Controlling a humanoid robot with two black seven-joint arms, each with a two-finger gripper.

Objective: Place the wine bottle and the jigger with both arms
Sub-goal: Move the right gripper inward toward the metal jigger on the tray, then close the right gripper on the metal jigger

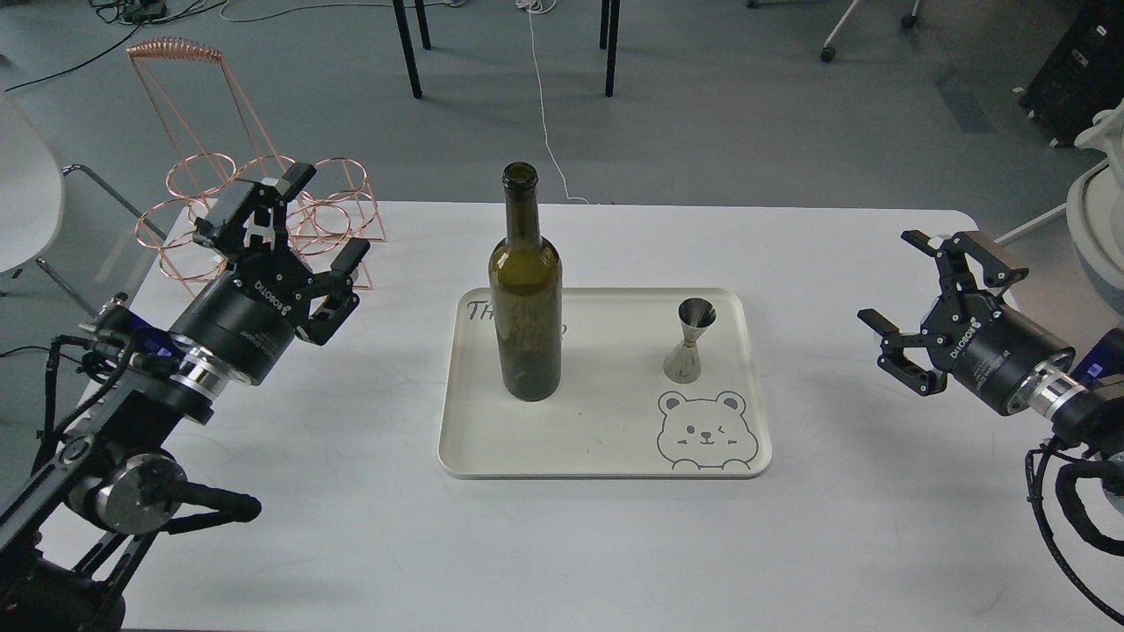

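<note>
The wine bottle (525, 290), dark olive green and unlabelled, stands upright on the left half of a cream tray (606, 465). The small silver jigger (690, 341) stands upright on the tray's right half, above a printed bear face. My left gripper (299, 233) hovers over the table well to the left of the tray, fingers spread apart and holding nothing. My right gripper (909, 294) hangs far to the right of the tray, fingers also spread and empty. Neither gripper touches the bottle or the jigger.
A copper wire rack (255, 206) stands at the table's back left, just behind my left gripper. The white table (562, 544) has bare surface in front of and beside the tray. Chair legs and cables lie on the floor beyond the far edge.
</note>
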